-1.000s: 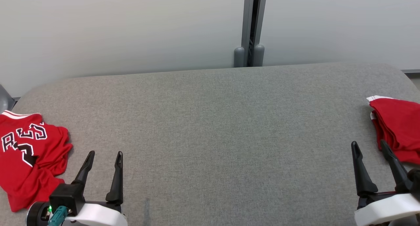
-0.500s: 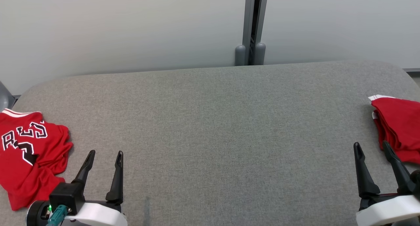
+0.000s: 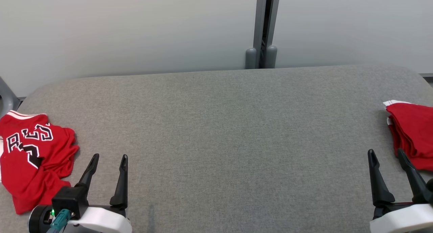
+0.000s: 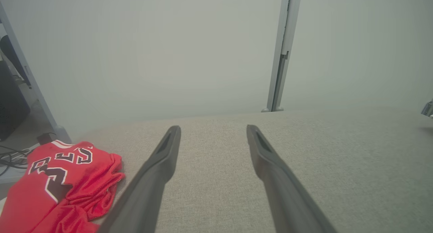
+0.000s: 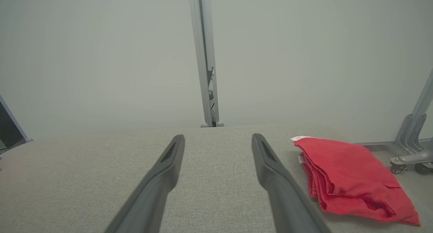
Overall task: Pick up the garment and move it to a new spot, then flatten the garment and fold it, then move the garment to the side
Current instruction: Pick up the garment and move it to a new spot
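Note:
A crumpled red jersey [image 3: 32, 158] with black-and-white lettering lies at the left end of the grey table; the left wrist view has the same jersey [image 4: 64, 184] at its lower left. My left gripper [image 3: 109, 156] stands open just right of it, nothing between its fingers, not touching the cloth. At the right end lies a folded red garment [image 3: 413, 131], also in the right wrist view as a neat stack [image 5: 351, 175]. My right gripper [image 3: 386, 152] is open and empty, its right finger [image 3: 411, 173] close beside the stack's near corner.
The grey fabric table [image 3: 223, 131] spans the whole head view, with rounded far corners. Behind it stand pale partition panels joined by a grey post [image 3: 262, 26]. A wheeled metal foot [image 5: 411, 151] stands on the floor past the right end.
The whole head view has shifted slightly, so the camera moved. Both grippers keep their pose, open, and neither garment has moved on the table.

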Robot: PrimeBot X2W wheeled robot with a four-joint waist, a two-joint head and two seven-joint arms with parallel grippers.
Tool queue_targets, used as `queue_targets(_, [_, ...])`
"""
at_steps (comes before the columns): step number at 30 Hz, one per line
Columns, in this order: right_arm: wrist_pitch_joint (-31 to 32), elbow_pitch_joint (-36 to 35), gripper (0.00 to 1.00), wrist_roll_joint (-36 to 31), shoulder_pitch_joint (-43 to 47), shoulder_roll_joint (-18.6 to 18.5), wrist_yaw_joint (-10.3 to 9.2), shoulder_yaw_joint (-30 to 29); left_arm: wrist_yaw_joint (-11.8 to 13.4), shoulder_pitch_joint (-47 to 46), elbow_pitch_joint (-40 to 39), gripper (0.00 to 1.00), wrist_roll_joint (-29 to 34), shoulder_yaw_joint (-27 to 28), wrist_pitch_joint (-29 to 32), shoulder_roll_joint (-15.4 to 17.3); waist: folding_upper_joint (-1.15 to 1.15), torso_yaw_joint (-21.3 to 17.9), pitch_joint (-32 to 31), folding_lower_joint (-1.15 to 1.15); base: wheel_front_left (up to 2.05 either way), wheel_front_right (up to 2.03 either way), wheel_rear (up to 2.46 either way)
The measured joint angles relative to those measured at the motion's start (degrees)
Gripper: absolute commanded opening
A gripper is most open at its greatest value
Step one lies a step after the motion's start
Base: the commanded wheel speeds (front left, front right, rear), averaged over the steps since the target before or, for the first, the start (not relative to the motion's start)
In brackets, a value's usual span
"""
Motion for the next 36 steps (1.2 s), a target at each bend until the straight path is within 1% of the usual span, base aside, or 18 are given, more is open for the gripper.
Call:
queue_targets(2, [-0.2, 0.1, 1.00, 0.1, 0.1, 0.0, 0.00, -0.3, 0.0, -0.4, 0.2, 1.00, -0.1, -0.2, 0.0, 0.0, 0.00, 0.4, -0.1, 0.00, 0.00, 0.00, 0.00])
queue_targets(8, [-0.3, -0.9, 1.00, 0.0, 0.3, 0.0, 0.00, 0.0, -0.2, -3.1, 1.0, 1.00, -1.0, -0.5, -0.6, -0.5, 0.00, 4.4, 0.1, 0.00, 0.00, 0.00, 0.00])
queue_targets(18, [0.8, -2.1, 1.00, -0.7, -2.6, 0.1, 0.00, 5.0, -0.4, -6.1, 3.3, 1.00, -2.1, 1.1, -2.9, -0.2, 0.00, 14.8, 1.3, 0.00, 0.00, 0.00, 0.00])
queue_targets(23, [1.2, -2.4, 1.00, -0.6, -3.4, 0.1, 0.00, 6.4, 0.0, -6.2, 4.0, 1.00, -2.6, 1.7, -3.7, -0.5, 0.00, 20.0, 1.7, 0.00, 0.00, 0.00, 0.00])
queue_targets(27, [1.3, -2.3, 1.00, -0.6, -3.9, 0.1, 0.00, 6.9, 0.0, -6.3, 4.4, 1.00, -3.1, 2.2, -4.4, -0.6, 0.00, 23.3, 2.0, 0.00, 0.00, 0.00, 0.00])
queue_targets(31, [1.5, -2.2, 1.00, -0.6, -4.1, 0.1, 0.00, 7.0, -0.1, -6.5, 4.7, 1.00, -3.4, 2.6, -4.9, -0.6, 0.00, 25.5, 2.4, 0.00, 0.00, 0.00, 0.00])
queue_targets(36, [1.7, -2.2, 1.00, -0.6, -4.2, 0.1, 0.00, 7.0, -0.1, -6.9, 5.1, 1.00, -3.5, 2.5, -5.1, -0.5, 0.00, 26.3, 2.8, 0.00, 0.00, 0.00, 0.00])
